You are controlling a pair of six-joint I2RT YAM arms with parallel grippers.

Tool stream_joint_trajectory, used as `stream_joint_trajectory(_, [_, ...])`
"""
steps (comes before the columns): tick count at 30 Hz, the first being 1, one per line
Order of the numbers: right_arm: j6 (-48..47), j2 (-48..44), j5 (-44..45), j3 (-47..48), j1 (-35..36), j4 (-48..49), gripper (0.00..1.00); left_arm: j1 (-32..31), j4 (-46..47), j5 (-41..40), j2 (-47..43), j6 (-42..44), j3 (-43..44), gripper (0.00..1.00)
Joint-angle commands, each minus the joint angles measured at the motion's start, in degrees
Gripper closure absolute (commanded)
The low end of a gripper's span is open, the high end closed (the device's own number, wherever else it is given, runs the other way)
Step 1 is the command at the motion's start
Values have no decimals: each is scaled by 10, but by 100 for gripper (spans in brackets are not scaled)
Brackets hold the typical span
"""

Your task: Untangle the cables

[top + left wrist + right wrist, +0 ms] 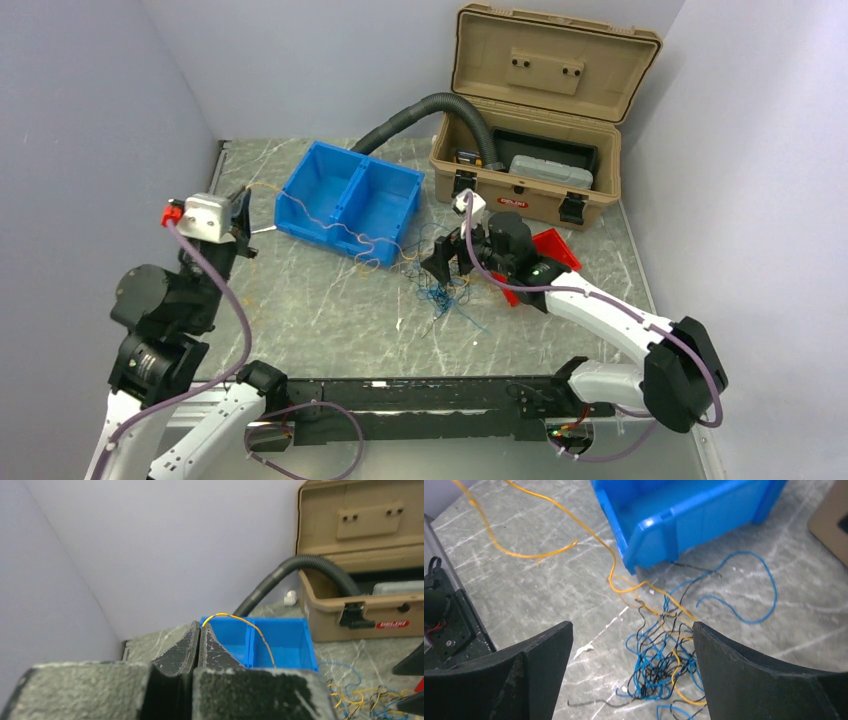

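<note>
left hand (pixel 199 626): fingers pressed together on one yellow wire (pixel 235 616), raised well to the left of the blue bin (pixel 300 195).
yellow wire: arcs from that pinch across the bin and drops toward the tangle (pixel 659 660).
tangle: blue, black and yellow cables knotted on the worktop (pixel 320 310), just beside the bin's near corner.
right hand (pixel 632 627): fingers wide apart, hovering over the tangle, holding nothing.
doing it well: likely best to lower the right hand onto the clump's blue and black mass, not the yellow strand. then draw the left hand away slowly along the wire's own line, pausing if the whole clump lifts or the wire drags on the bin rim.
hard to tell: where the yellow wire enters the knot, and whether it loops round others. the tangle's near edge is cut off between the right fingers.
</note>
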Motion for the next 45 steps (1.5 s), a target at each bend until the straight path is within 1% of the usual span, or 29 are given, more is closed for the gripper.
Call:
stream_joint_trajectory(1, [-43, 30, -70, 52, 1, 78, 8, 1, 8, 33, -8, 2, 42, 100])
stream_joint_trajectory(5, [-34, 43, -118, 58, 1, 131, 5, 1, 3, 46, -9, 1, 49, 100])
stream_joint_trajectory(7, [-37, 45, -132, 60, 2, 142, 4, 1, 1, 48, -10, 0, 51, 100])
stream_joint_trajectory(12, [-56, 45, -133, 71, 10, 128, 1, 1, -5, 56, -11, -3, 57, 100])
stream_joint_trajectory(19, [-56, 32, -137, 61, 15, 143, 0, 2, -11, 58, -10, -13, 56, 100])
stream_joint_trajectory(26, [-69, 52, -155, 78, 32, 151, 0, 2, -12, 58, -14, -16, 60, 100])
stream_joint_trajectory(31, [-111, 86, -143, 112, 70, 135, 0, 1, -12, 58, -15, -17, 60, 100])
stream_joint_trajectory(36, [-128, 126, -139, 138, 89, 144, 0, 1, -12, 57, -16, -16, 61, 100])
stream_joint_trajectory(39, [-138, 161, -122, 156, 95, 151, 1, 1, -14, 55, -17, -16, 64, 100])
stream_joint_trajectory(43, [-147, 214, -103, 181, 96, 173, 4, 1, -15, 52, -21, -15, 67, 100])
stream_joint_trajectory(45, [-151, 248, -97, 203, 96, 174, 8, 1, -18, 52, -20, -15, 70, 100])
